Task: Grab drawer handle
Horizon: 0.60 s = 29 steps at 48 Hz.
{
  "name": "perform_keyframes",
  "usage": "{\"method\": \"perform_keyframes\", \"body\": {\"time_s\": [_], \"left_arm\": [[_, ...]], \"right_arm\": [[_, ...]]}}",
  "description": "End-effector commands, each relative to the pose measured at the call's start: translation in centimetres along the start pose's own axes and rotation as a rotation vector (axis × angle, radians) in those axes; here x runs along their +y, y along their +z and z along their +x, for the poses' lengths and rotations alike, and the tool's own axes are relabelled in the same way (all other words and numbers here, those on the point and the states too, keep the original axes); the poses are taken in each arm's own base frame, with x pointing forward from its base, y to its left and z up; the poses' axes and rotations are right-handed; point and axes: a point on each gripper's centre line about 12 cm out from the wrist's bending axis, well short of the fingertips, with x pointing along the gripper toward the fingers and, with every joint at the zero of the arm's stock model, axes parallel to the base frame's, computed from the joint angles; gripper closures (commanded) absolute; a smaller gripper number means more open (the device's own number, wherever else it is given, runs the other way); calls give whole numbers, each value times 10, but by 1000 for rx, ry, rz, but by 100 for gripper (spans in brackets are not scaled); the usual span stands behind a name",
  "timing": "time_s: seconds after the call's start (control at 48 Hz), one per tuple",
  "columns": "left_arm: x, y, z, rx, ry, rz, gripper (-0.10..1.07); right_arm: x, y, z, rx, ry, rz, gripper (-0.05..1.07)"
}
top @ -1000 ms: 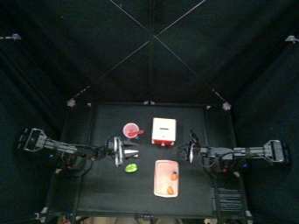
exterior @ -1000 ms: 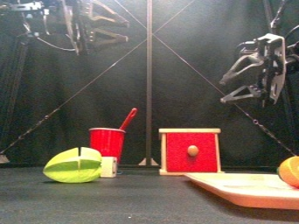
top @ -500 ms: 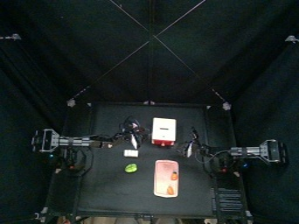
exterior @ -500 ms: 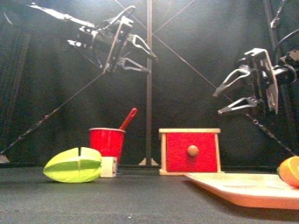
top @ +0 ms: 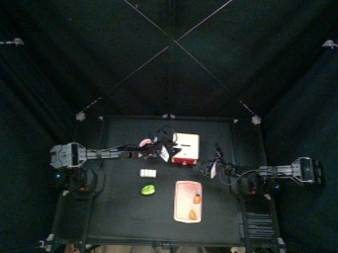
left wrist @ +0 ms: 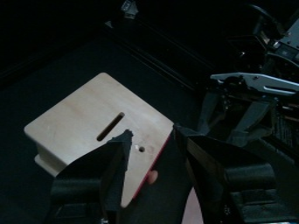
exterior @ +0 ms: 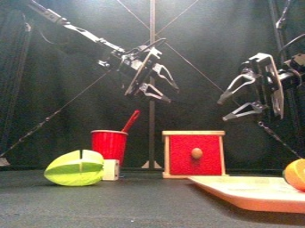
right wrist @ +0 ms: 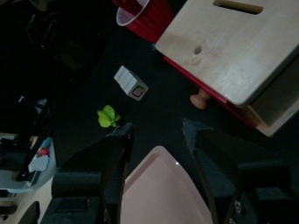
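The drawer [exterior: 194, 153] is a small box with a red front and a pale top [top: 187, 147]; its round knob handle [exterior: 197, 153] faces the table's front. My left gripper [exterior: 152, 78] hangs open high above the drawer's left side, over the pale slotted top [left wrist: 100, 122]. To the right of the drawer and higher, my right gripper [exterior: 244, 93] is open and empty. The right wrist view shows the knob [right wrist: 200, 101] beyond my open jaws, not touched.
A red cup [exterior: 110, 145] with a red stick stands left of the drawer, a green wedge [exterior: 74, 168] in front of it. A pink tray [exterior: 256, 191] carrying two orange fruits [exterior: 295, 175] lies front right. A small white block [right wrist: 131, 82] lies near the cup.
My left arm has swung in from the far left and come down to above the drawer. The right gripper has sunk slightly and edged left. Both stay open.
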Motion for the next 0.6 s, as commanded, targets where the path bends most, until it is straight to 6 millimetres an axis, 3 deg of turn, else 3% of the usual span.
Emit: {"method": "perform_keyframes", "body": {"time_s": [0.0,0.312,0.583], "left_arm": [[-3,22,4,-28,-17,-9,16],[9,35,29,101,-58,-130,16],[29,34,51,212,-81,-206,16]], "right_arm": [[2,2,1,-6,3,12,18],[0,14,6,-44,-36,77,18],[5,7,21,110,-108,54,18]]}}
